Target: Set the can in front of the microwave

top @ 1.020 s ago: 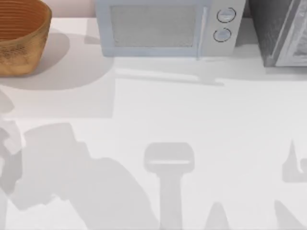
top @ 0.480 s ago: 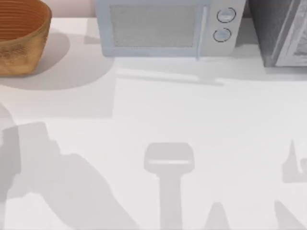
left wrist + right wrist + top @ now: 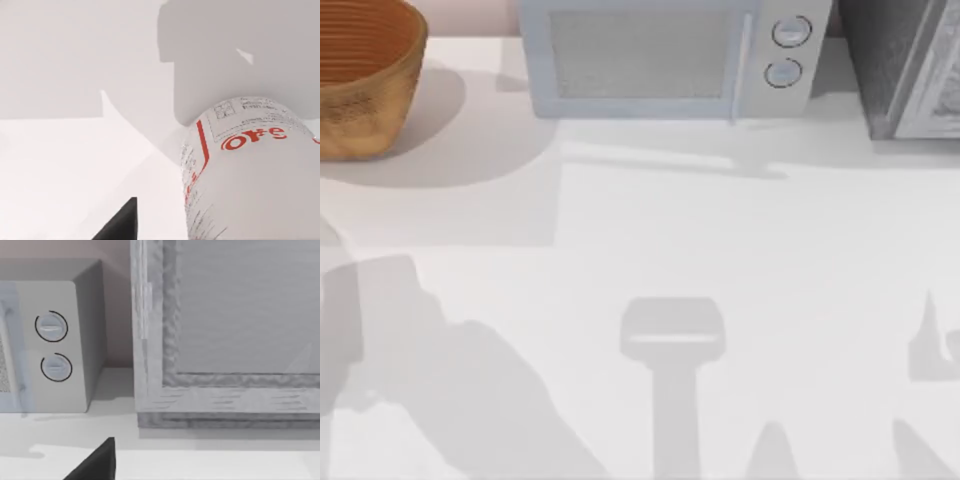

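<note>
The microwave [image 3: 665, 60] stands at the table's [image 3: 720, 250] far edge, its two knobs at the right of its mesh door. Left of it sits a woven basket [image 3: 365, 75]; right of it, a darker speckled appliance [image 3: 905, 65]. My left wrist view has the can [image 3: 255, 175] up close over the bare table, its red and white label facing the camera; whether my left fingers clasp it, I cannot tell. My right wrist view faces the microwave's knobs [image 3: 52, 345] and the speckled appliance beside them.

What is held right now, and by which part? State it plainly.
Cannot be told: the can looms close to the left end effector's camera, but no fingers are seen touching it.
</note>
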You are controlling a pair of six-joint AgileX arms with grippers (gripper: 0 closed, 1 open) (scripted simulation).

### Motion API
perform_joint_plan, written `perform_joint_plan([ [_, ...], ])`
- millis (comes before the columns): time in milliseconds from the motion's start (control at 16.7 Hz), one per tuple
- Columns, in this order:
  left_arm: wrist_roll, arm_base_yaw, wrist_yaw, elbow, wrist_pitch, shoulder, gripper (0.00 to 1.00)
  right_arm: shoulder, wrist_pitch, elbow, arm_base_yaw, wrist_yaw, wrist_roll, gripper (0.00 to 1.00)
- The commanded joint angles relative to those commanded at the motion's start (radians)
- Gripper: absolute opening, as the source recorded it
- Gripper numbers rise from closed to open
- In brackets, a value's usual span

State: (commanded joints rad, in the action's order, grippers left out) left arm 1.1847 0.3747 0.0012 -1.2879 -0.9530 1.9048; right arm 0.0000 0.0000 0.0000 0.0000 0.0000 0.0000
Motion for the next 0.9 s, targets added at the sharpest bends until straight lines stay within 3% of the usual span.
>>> perform_joint_plan([
  [540,0.0,0.0,0.0,0.0,0.0,0.0,0.02,0.0,0.0,0.0,0.0,0.0,0.0,1.0],
  [900,0.0,0.0,0.0,0.0,0.0,0.0,0.0,0.0,0.0,0.0,0.0,0.0,0.0,1.0],
])
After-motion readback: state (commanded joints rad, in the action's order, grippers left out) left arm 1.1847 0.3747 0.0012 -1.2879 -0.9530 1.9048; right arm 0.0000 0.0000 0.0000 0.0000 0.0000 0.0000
